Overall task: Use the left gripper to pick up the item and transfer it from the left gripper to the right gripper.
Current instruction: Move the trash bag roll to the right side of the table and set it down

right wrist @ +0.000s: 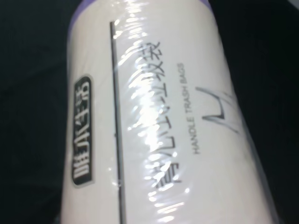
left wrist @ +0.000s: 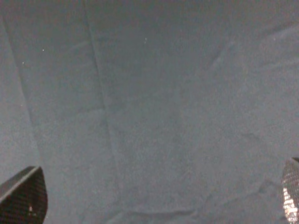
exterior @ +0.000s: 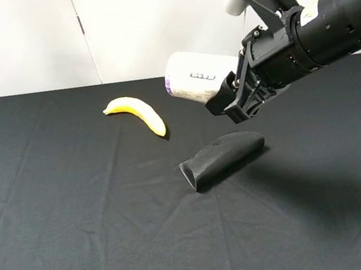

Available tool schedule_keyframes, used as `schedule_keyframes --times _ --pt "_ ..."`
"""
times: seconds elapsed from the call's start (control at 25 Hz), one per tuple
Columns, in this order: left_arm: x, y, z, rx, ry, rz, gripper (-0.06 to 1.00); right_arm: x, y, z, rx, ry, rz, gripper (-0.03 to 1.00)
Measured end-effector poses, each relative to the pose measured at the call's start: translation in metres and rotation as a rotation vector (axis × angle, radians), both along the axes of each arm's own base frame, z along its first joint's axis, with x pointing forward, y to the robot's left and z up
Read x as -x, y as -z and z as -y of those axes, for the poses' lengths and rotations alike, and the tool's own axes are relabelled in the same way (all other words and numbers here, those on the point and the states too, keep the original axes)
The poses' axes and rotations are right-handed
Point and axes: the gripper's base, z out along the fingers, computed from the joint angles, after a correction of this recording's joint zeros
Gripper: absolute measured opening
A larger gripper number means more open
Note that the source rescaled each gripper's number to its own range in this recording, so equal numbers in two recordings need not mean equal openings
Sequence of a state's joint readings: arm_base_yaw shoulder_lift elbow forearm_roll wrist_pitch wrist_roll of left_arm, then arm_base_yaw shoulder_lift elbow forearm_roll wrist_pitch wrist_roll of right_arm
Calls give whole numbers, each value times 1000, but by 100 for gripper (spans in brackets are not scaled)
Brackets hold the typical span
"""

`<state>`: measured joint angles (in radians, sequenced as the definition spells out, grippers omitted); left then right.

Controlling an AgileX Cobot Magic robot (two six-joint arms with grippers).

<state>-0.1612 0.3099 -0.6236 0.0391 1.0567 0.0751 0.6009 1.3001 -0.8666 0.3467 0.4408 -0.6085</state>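
Exterior high view: right gripper [exterior: 226, 99] holds the roll [exterior: 193, 80] up in the air

The right gripper is closed tight on one end of the roll. The roll is white with a purple end and black print. It hangs above the black cloth [exterior: 79, 221] and touches nothing else. A yellow banana [exterior: 139, 112] lies on the cloth, to the left of the roll. A black pouch [exterior: 223, 158] lies on the cloth near the gripper, closer to the camera. In the right wrist view the roll fills almost the whole picture, shiny, with the words HANDLE TRASH BAGS. The left wrist view shows the left gripper [left wrist: 156, 191] wide open. Its two fingers [left wrist: 25, 198] sit far apart with only bare cloth between them. It holds nothing.
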Motion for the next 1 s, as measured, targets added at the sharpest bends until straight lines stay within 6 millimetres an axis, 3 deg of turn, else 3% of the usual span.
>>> schedule_keyframes --times 0.44,1.0 --pt "40 29 -4 58 -10 73 97 0 0 0 -14 19 -15 1" --pt "45 32 -4 71 -3 71 91 0 0 0 -16 21 -16 1"
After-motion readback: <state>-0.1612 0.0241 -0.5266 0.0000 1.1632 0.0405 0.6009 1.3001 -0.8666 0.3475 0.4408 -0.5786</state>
